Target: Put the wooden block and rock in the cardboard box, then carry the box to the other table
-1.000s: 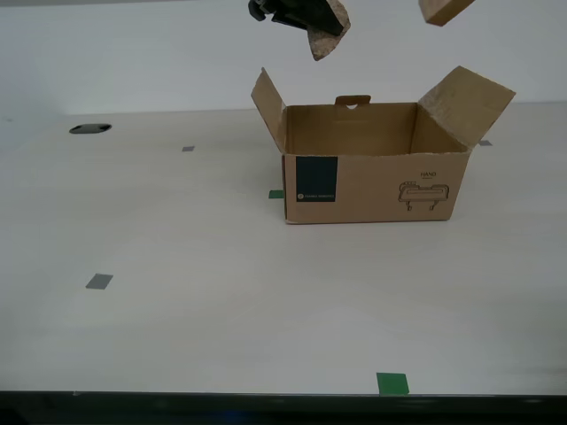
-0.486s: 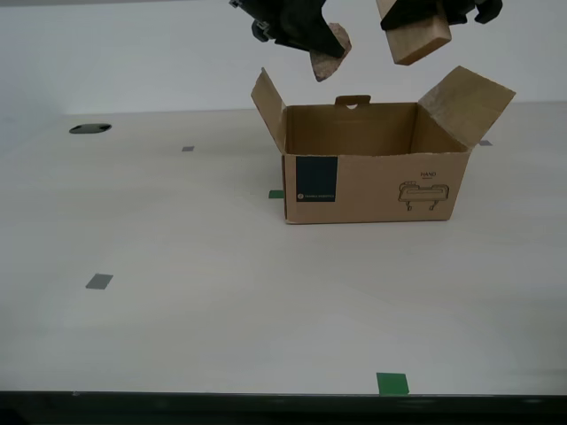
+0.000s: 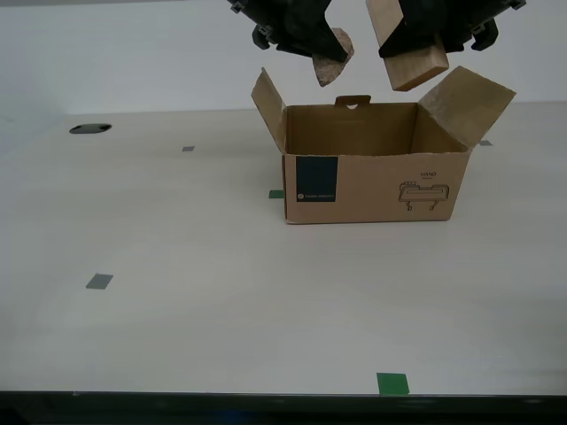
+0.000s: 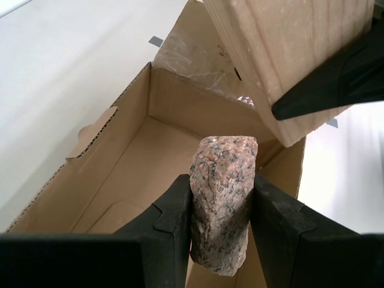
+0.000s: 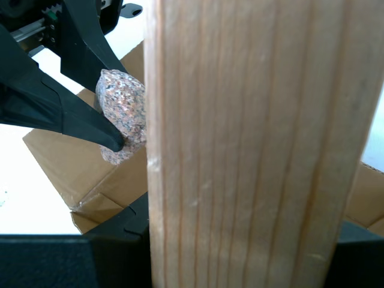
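The cardboard box (image 3: 372, 181) stands open on the table, its flaps spread and its handle tab at the back. My second gripper (image 3: 324, 46) hangs above the end of the box toward the exterior view's left, shut on the rock (image 3: 332, 58). The second wrist view shows the speckled pinkish rock (image 4: 223, 201) pinched between the black fingers (image 4: 171, 210), over the bare box floor (image 4: 120, 174). Above the box's other half, my first gripper (image 3: 416, 40) is shut on the tilted wooden block (image 3: 406, 49). That block (image 5: 258, 144) fills the first wrist view, with the rock (image 5: 123, 114) beside it.
The smooth off-white table (image 3: 221, 310) carries small grey squares (image 3: 99, 282) and green squares (image 3: 392, 382). A dark round hole (image 3: 90, 129) lies at the far side toward the exterior view's left. The table's front edge runs along the bottom of the exterior view.
Both grippers have come down toward the open box. The block has dropped and shifted toward the exterior view's left, closer to the rock, which has sunk only slightly. The box has not moved.
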